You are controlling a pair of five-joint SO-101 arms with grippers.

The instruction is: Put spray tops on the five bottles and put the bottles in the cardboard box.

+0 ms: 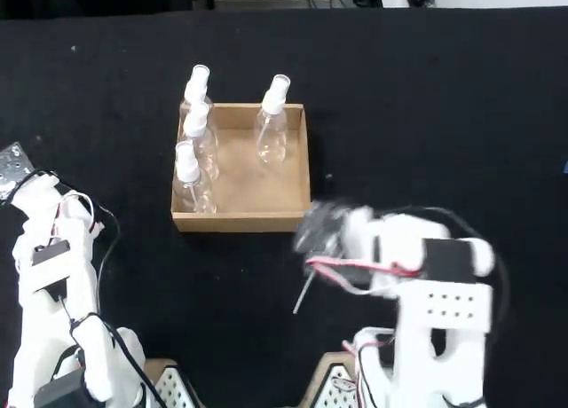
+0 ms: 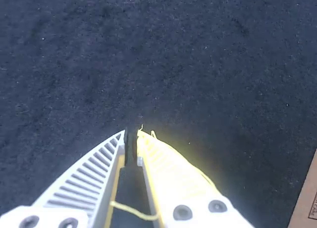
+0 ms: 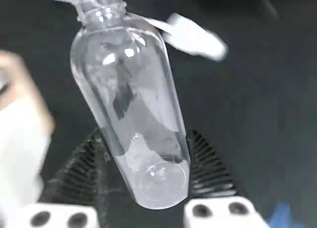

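My right gripper [image 3: 148, 139] is shut on a clear plastic bottle [image 3: 129, 89], its fingers clamping the lower body. The threaded neck carries no spray top where it shows. A white spray top [image 3: 193, 37] shows beyond the bottle. In the high view the held bottle [image 1: 319, 229] is a blur just off the cardboard box's [image 1: 240, 220] front right corner, and a thin white tube [image 1: 302, 297] pokes out under the arm. Several bottles with spray tops [image 1: 273, 115] stand in the box. My left gripper [image 2: 132, 136] is shut and empty over bare cloth, left of the box.
A black cloth [image 1: 426, 98] covers the table. The left arm [image 1: 49, 275] stands at the front left with a small metal plate [image 1: 13, 164] at its gripper end. A corner of the box [image 2: 304, 198] shows in the left wrist view.
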